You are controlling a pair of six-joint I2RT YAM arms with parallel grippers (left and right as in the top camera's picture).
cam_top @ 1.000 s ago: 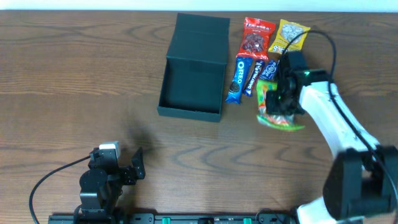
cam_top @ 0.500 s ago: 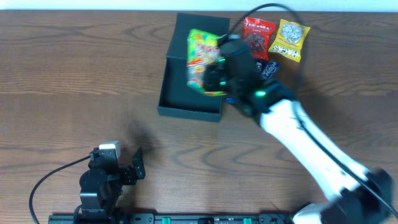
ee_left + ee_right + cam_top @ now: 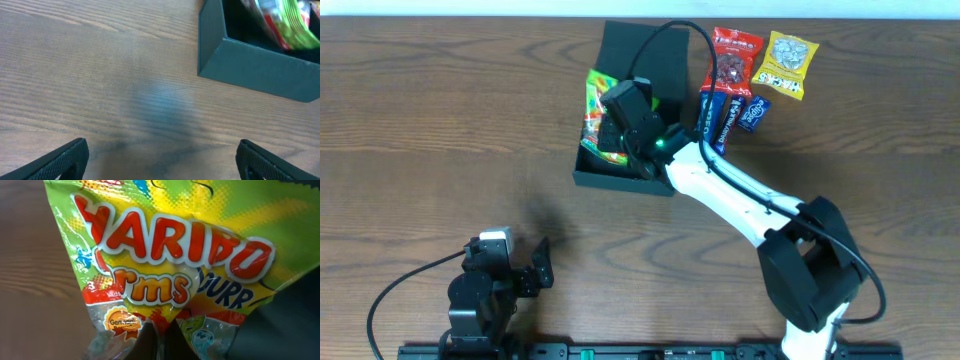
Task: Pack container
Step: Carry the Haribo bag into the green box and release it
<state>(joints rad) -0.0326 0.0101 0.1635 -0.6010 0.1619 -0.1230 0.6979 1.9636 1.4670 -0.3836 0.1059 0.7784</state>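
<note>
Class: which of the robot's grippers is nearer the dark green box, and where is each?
Right. The right gripper is above the box, holding a Haribo bag; the left gripper sits open, apart from it, off its near-left corner.

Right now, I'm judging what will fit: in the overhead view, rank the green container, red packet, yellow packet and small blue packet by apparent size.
1. container, clearly largest
2. red packet and yellow packet, too alike to rank
3. small blue packet, smallest
</note>
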